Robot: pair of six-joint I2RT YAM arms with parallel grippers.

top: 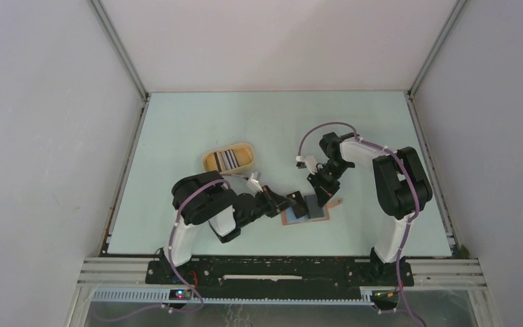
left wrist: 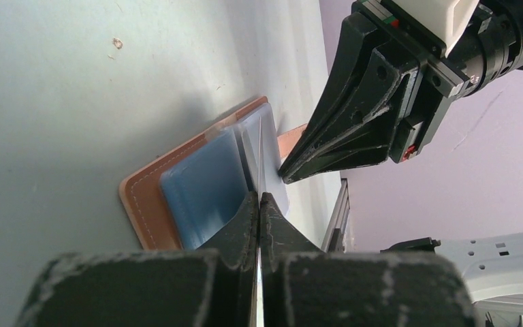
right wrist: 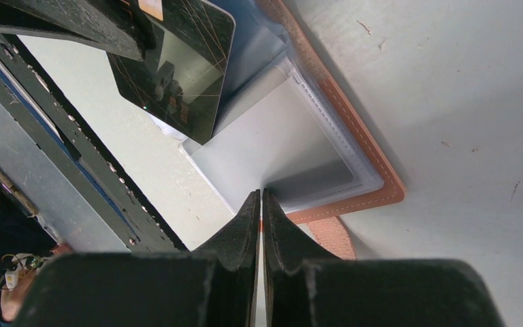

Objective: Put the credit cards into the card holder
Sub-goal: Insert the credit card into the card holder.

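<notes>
The card holder point(top: 291, 219) lies open on the table, with a reddish-brown leather rim point(right wrist: 356, 133) and pale blue-grey sleeves inside point(left wrist: 204, 184). My left gripper point(left wrist: 259, 197) is shut on a dark credit card point(right wrist: 177, 61). It holds the card nearly flat point(left wrist: 261, 153) just above the holder's sleeves, at the holder's left in the top view point(top: 295, 201). My right gripper point(right wrist: 261, 193) is shut, its tips on the holder's edge beside the leather tab point(right wrist: 330, 235). I cannot tell whether it pinches a sleeve. More cards point(top: 229, 157) lie in the yellow tray.
The yellow oval tray point(top: 208, 162) stands behind the left arm, left of the holder. The two grippers are close together over the holder, with the right one point(left wrist: 299, 163) just beyond the held card. The black base rail point(right wrist: 75, 157) runs along the table's near edge.
</notes>
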